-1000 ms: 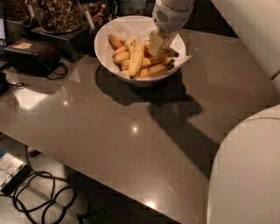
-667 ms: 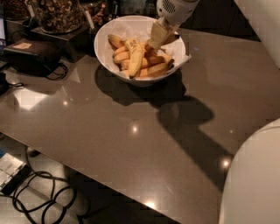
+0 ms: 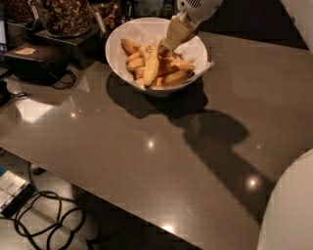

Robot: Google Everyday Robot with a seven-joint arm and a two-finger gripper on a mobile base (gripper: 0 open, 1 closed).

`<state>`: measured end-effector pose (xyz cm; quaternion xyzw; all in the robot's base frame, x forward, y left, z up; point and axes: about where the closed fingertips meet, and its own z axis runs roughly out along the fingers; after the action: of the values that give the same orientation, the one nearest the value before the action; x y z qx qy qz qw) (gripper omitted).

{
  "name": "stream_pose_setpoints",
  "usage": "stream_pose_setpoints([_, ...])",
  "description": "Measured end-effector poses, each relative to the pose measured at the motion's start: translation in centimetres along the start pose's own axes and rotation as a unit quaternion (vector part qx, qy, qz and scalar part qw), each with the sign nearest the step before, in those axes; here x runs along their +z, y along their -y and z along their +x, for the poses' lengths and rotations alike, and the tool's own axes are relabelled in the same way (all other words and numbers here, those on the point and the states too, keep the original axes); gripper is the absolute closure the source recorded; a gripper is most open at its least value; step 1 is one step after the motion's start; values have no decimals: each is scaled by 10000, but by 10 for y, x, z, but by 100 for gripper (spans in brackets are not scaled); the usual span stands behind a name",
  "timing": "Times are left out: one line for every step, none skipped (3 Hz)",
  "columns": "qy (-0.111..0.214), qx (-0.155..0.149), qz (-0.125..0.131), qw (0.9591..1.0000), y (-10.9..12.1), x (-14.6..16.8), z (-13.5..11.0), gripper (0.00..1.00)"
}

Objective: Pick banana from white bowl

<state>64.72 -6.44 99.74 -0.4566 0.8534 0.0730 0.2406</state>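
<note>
While tool hangs in white bowl, banana beside.

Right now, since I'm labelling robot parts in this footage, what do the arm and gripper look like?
The gripper, over the white bowl at the top of the view, is pale tan and tapers downward. It joins a glossy white rounded wrist with a small slotted grille. A smooth white arm shell fills the lower right corner. No cables or markings show.

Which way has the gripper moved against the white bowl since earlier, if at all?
Yes: the gripper shifted from the middle of the white bowl towards its far rim.
</note>
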Motion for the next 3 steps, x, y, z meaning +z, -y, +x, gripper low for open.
stream_pose_setpoints([30, -33, -12, 10000, -1, 0, -2, 100])
stream_pose_setpoints([305, -121, -38, 9995, -14, -21, -9, 100])
stream_pose_setpoints([609, -51, -77, 9981, -25, -42, -5, 100])
